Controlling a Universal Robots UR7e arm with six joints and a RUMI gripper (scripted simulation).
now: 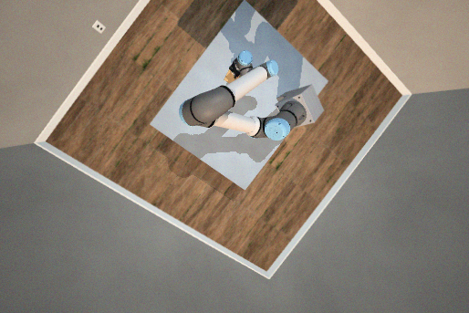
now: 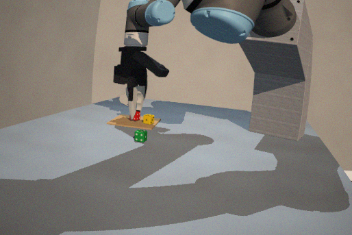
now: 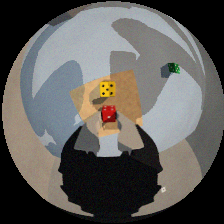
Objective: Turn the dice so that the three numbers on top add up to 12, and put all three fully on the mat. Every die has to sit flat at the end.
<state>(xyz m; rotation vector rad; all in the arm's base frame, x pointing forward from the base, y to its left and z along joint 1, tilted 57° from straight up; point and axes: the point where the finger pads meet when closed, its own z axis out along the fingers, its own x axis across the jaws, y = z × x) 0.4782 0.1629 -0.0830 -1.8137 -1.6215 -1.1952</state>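
Observation:
My gripper (image 2: 134,116) (image 3: 109,111) is shut on the red die (image 2: 137,116) (image 3: 108,114) and holds it down at the tan mat (image 2: 120,121) (image 3: 129,85). The red die looks slightly tilted in the exterior view. The yellow die (image 2: 148,118) (image 3: 107,89) sits flat on the mat just beside it, with several black pips on top. The green die (image 2: 140,135) (image 3: 174,68) sits on the blue-grey table (image 2: 68,149) in front of the mat, off it. In the overhead view the arm hides the dice; only a corner of the mat (image 1: 228,77) shows.
The arm's grey pedestal (image 2: 281,83) (image 1: 310,102) stands at the right of the table. The arm's elbow (image 2: 222,22) hangs over the table's middle. Wooden floor (image 1: 114,111) surrounds the table.

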